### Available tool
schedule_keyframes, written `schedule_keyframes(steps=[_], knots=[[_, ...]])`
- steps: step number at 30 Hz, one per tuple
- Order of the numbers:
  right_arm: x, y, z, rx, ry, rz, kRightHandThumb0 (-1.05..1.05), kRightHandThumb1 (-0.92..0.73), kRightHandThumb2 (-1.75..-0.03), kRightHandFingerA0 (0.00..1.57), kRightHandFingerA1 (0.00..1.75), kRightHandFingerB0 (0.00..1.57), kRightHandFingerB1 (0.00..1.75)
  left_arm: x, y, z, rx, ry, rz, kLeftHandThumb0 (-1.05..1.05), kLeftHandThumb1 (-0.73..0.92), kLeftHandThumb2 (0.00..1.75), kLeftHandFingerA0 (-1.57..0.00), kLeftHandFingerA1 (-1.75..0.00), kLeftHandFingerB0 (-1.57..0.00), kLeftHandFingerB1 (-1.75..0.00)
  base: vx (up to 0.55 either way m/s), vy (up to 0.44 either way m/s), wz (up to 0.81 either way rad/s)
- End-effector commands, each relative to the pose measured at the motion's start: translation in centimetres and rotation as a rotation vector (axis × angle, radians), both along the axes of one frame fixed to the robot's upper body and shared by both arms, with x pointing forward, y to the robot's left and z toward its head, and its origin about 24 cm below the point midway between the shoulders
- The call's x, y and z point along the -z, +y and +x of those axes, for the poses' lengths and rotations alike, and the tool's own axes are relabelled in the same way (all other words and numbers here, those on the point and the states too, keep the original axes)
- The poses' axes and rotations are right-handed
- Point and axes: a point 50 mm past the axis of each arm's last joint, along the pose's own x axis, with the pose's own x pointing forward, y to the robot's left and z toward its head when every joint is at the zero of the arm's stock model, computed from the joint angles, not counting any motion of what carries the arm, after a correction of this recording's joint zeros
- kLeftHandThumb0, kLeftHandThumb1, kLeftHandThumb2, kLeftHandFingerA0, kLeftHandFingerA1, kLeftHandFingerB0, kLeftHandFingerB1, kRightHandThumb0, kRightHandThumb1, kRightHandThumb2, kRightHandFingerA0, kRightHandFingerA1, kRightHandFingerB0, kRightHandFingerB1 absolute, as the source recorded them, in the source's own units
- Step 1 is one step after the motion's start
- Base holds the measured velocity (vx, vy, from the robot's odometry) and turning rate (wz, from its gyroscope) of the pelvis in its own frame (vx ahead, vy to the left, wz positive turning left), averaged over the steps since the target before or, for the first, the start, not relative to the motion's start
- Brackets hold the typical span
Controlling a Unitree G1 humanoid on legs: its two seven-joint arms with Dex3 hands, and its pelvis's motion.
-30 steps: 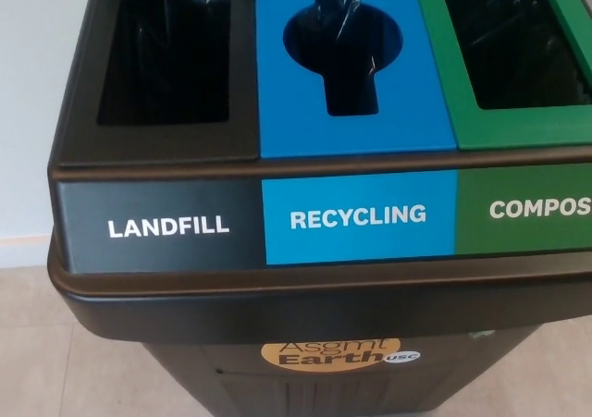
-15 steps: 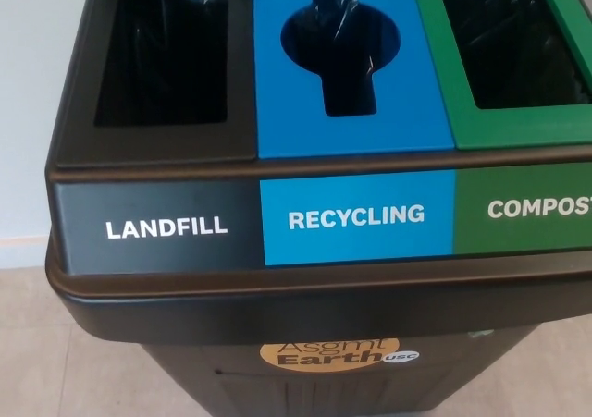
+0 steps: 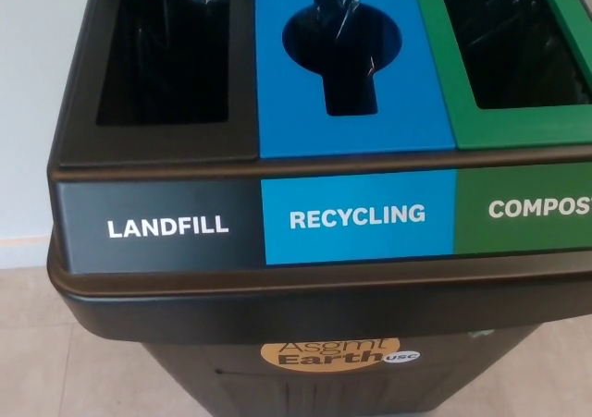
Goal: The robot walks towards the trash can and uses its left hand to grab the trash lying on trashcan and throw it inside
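Filling the frame, trash can (image 3: 277,297) close up: landfill opening (image 3: 166,52) upper left, recycling slot (image 3: 342,52) centre, compost bin (image 3: 518,47) right; no trash visible on lid, neither hand in view, fingers can't tell; likely approach done, next locate trash

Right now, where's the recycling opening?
Head view, top centre: the recycling opening sits in the blue panel, between the landfill opening and green compost opening.

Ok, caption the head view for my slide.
Three-section trash can from above: landfill opening, recycling slot, compost opening.
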Motion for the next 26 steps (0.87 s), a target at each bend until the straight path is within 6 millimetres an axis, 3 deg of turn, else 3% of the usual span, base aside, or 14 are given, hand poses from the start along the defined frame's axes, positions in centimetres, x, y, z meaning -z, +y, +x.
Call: schedule_keyframes(steps=[1, 2, 3, 4, 10, 11, 14, 15, 17, 19, 20, 23, 24, 26], knots=[[0.0, 0.0, 0.5, 0.004, 0.010, 0.015, -0.59, -0.68, -0.61, 0.54, 0.45, 0.36, 0.34, -0.3, 0.3, 0.0, -0.097, -0.100, -0.079, -0.86, 0.29, 0.77, -1.10, -0.59, -0.64, -0.67, 0.00, 0.000, 0.00], [0.1, 0.2, 0.6, 0.001, 0.014, 0.017, -0.67, -0.56, -0.91, 0.46, 0.57, 0.28, 0.47, -0.3, 0.3, 0.1, -0.106, -0.105, -0.093, -0.85, 0.29, 0.77, -1.09, -0.59, -0.66, -0.63, 0.00, 0.000, 0.00], [0.2, 0.3, 0.6, -0.002, 0.017, 0.019, -0.67, -0.56, -0.91, 0.46, 0.57, 0.28, 0.47, -0.3, 0.3, 0.1, -0.110, -0.104, -0.102, -0.85, 0.29, 0.77, -1.09, -0.59, -0.66, -0.63, 0.00, 0.000, 0.00], [0.3, 0.4, 0.6, -0.006, 0.024, 0.020, -0.66, -0.69, -0.61, 0.51, 0.45, 0.35, 0.35, -0.3, 0.2, 0.0, -0.108, -0.102, -0.103, -0.86, 0.29, 0.77, -1.07, -0.60, -0.67, -0.64, 0.00, 0.000, 0.00], [0.5, 0.6, 0.5, -0.001, 0.036, 0.031, -0.65, -0.69, -0.61, 0.50, 0.46, 0.35, 0.35, -0.3, 0.5, -0.2, -0.118, -0.097, -0.085, -0.84, 0.41, 0.54, -1.09, -0.58, -0.71, -0.61, 0.00, 0.000, 0.00], [0.5, 0.6, 0.5, 0.004, 0.037, 0.036, -0.71, -0.58, -0.91, 0.45, 0.56, 0.28, 0.47, -0.4, 0.7, -0.3, -0.120, -0.092, -0.075, -0.84, 0.41, 0.54, -1.06, -0.61, -0.70, -0.63, 0.00, 0.000, 0.00], [0.5, 0.6, 0.5, 0.002, 0.039, 0.035, -0.71, -0.58, -0.91, 0.45, 0.56, 0.28, 0.47, -0.4, 0.8, -0.3, -0.118, -0.090, -0.071, -0.84, 0.41, 0.54, -1.06, -0.61, -0.70, -0.63, 0.00, 0.000, 0.00], [0.6, 0.7, 0.2, 0.010, 0.045, 0.036, -0.66, -0.57, -0.89, 0.46, 0.57, 0.28, 0.47, -0.4, 0.9, -0.5, -0.119, -0.084, -0.069, -0.84, 0.29, 0.77, -1.05, -0.63, -0.65, -0.68, 0.00, 0.000, 0.00], [0.8, 0.8, -0.2, 0.020, 0.056, 0.036, -0.61, -0.68, -0.62, 0.52, 0.45, 0.33, 0.34, -0.4, 0.9, -0.7, -0.102, -0.066, -0.055, -0.86, 0.30, 0.79, -1.06, -0.61, -0.64, -0.69, 0.00, 0.000, 0.00], [0.9, 0.8, -0.3, 0.017, 0.059, 0.035, -0.61, -0.68, -0.62, 0.52, 0.45, 0.33, 0.34, -0.4, 0.9, -0.7, -0.081, -0.057, -0.041, -0.86, 0.30, 0.79, -1.06, -0.61, -0.64, -0.69, 0.00, 0.000, 0.00], [0.9, 0.8, -0.4, 0.020, 0.059, 0.044, -0.65, -0.57, -0.90, 0.47, 0.57, 0.29, 0.47, -0.3, 0.9, -0.8, -0.084, -0.054, -0.043, -0.87, 0.29, 0.78, -1.08, -0.61, -0.66, -0.68, 0.00, 0.000, 0.00], [0.9, 0.8, -0.5, 0.022, 0.059, 0.048, -0.65, -0.57, -0.90, 0.47, 0.57, 0.29, 0.47, -0.3, 0.9, -0.8, -0.087, -0.053, -0.044, -0.87, 0.29, 0.78, -1.08, -0.61, -0.66, -0.68, 0.00, 0.000, 0.00], [0.9, 0.9, -0.5, 0.016, 0.059, 0.046, -0.62, -0.68, -0.61, 0.51, 0.52, 0.36, 0.37, -0.3, 0.8, -0.8, -0.085, -0.058, -0.044, -0.86, 0.43, 0.54, -1.11, -0.59, -0.72, -0.65, 0.00, 0.000, 0.00], [0.9, 1.0, -0.5, 0.007, 0.058, 0.044, -0.62, -0.68, -0.61, 0.51, 0.52, 0.36, 0.37, -0.3, 0.8, -0.8, -0.083, -0.065, -0.045, -0.86, 0.43, 0.54, -1.11, -0.59, -0.72, -0.65, 0.00, 0.000, 0.00]])
